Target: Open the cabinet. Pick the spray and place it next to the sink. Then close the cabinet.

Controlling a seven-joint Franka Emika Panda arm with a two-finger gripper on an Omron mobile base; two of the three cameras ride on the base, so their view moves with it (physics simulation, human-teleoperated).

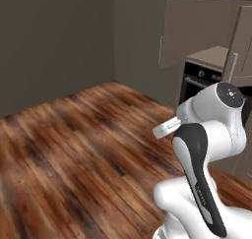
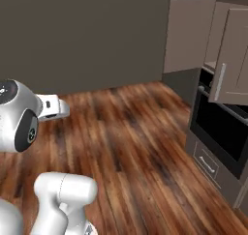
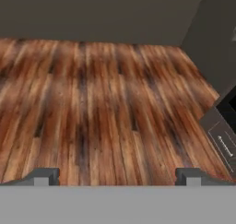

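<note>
Two dark fingertips (image 3: 44, 176) of the pincer (image 3: 117, 178) are rising at the near edge of the hand view, standing wide apart with nothing between them and touching nothing. Beneath and beyond them the wooden floor (image 3: 101, 98) is stretching away, its brown planks streaked dark and light and running toward the far wall. At the near right of the hand view, the grey drawer front (image 3: 223, 142) under the oven is poking in, low to the floor.

Farther off in the right base view, the black oven (image 2: 218, 132) is sitting on the right, its dark glass door facing left over the planks. Above it, the cabinet (image 2: 191, 33) is standing with its doors swung out: one grey-brown door (image 2: 235, 55) with a long silver bar handle (image 2: 219, 81) is hanging out over the oven, and another panel is angling toward the room farther back. In the left base view the same cabinet (image 1: 197, 31) is showing at the far right, doors out, with a tan surface showing between them. Whether the spray is inside cannot be told from these views.

Farthest away, the plain grey-brown wall (image 2: 82, 36) is closing off the room, meeting the floor along a straight line.
</note>
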